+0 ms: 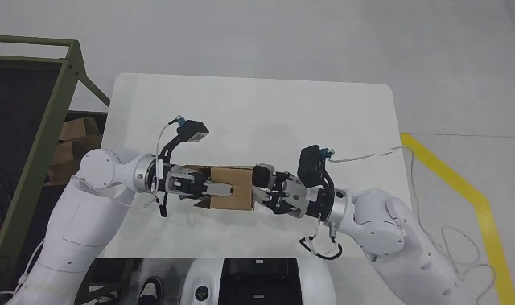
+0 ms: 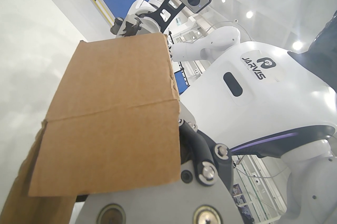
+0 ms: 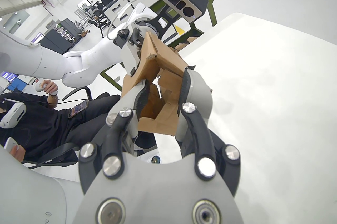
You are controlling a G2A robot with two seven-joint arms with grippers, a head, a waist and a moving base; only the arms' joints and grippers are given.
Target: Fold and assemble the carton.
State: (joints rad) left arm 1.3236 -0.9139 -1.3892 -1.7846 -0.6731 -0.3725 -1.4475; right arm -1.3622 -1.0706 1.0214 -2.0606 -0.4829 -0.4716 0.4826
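A brown cardboard carton [image 1: 231,189] is held well above the white table, stretched between both arms. My left gripper [image 1: 199,187] is shut on its left end; in the left wrist view a flat creased panel of the carton [image 2: 113,109] covers the fingers. My right gripper [image 1: 267,194] holds the right end. In the right wrist view the carton [image 3: 163,109] shows its open end with loose flaps, and my right gripper [image 3: 163,93] is part shut at that end. The left gripper's white fingers [image 3: 130,56] clamp the far flap.
The white table [image 1: 322,120] stretches away behind the carton. Beside its left edge stands a green metal frame [image 1: 76,63] with a bin of spare cardboard pieces [image 1: 74,136]. A yellow floor line [image 1: 451,176] runs along the right.
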